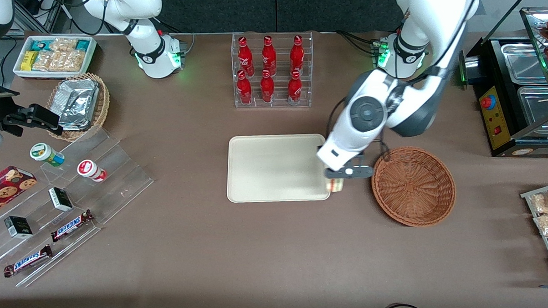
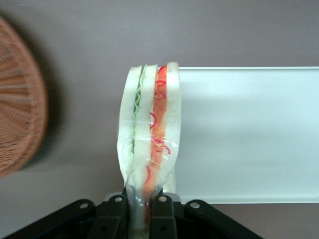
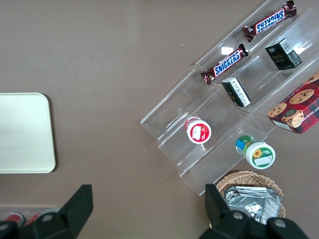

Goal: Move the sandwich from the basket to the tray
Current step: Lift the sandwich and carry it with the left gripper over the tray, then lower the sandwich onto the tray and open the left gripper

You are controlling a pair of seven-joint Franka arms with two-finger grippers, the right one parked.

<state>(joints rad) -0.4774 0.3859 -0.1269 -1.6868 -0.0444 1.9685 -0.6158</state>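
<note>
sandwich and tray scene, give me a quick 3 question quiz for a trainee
1. True or false: the sandwich lies in the basket.
2. What does the hand grip? A) a red bottle B) the sandwich C) a chocolate bar
3. Fill in: the hand hangs over the edge of the ____ that is nearest the basket.

Key
1. False: the basket holds nothing, and the sandwich hangs from the shut hand between basket and tray.
2. B: the wrist view shows the fingers clamped on its wrapped end.
3. tray
</note>
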